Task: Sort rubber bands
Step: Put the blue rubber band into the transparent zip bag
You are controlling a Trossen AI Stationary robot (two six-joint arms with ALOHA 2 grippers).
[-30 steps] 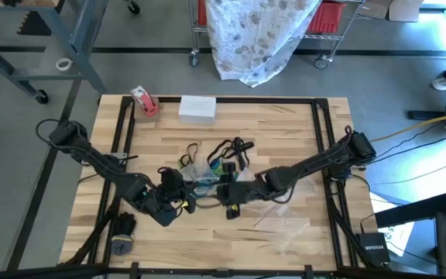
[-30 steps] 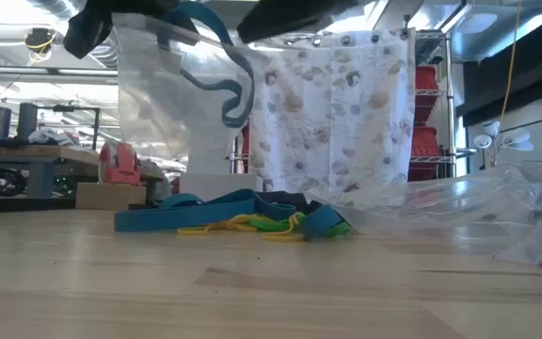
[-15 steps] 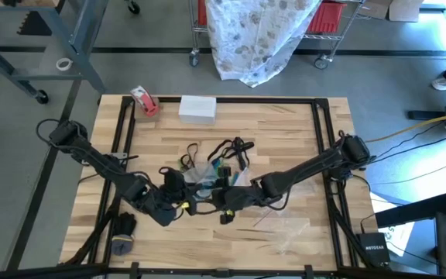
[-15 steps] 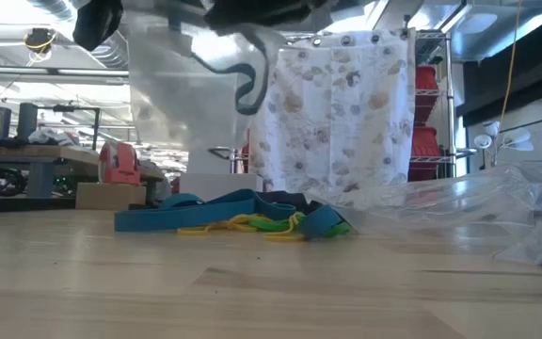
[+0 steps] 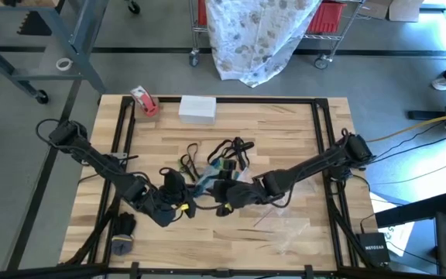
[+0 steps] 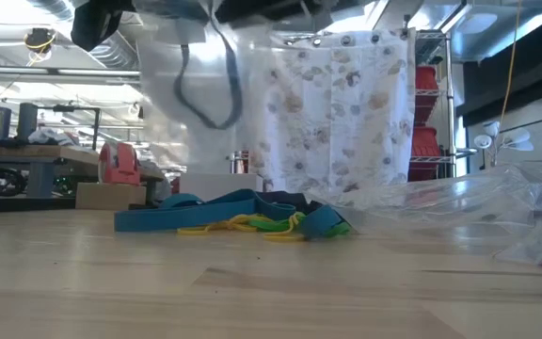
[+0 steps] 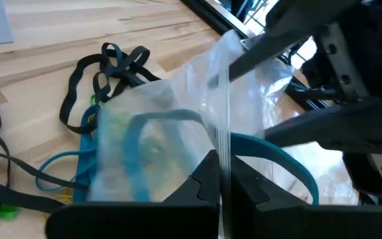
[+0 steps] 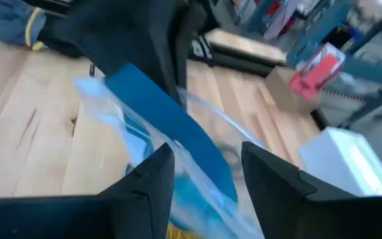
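A clear plastic bag (image 7: 158, 143) hangs above the table's middle between my two grippers. My left gripper (image 7: 223, 176), also (image 5: 183, 203), is shut on the bag. My right gripper (image 8: 207, 166), also (image 5: 221, 195), comes from the right with a blue rubber band (image 8: 171, 123) near its part-open fingers. The band's loop (image 6: 205, 89) hangs down partly inside the bag. More rubber bands (image 5: 219, 153) in black, blue, green and yellow lie in a loose pile (image 6: 243, 218) on the wood behind the bag. My left gripper pinches the clear bag's upper edge (image 7: 225, 143) between its two fingers, coming from the table's left and slanting down. The bag hangs below, clear of the table. My right gripper is part open beside the blue band, not holding it. The fingers slant down from the table's right at the bag's mouth. The band hangs slack over the bag's edge, part inside and part outside.
A red-and-white tape roll (image 5: 144, 101) and a white box (image 5: 197, 108) stand at the far edge. More clear bags (image 5: 285, 225) lie at the near right, also (image 6: 497, 202). Dark frame rails (image 5: 324, 139) run along both sides of the tabletop.
My right gripper has rolled a little at the bag's mouth. The blue band's loop, which stuck out to one side of the bag, still hangs partly outside it. My left gripper has kept the bag up.
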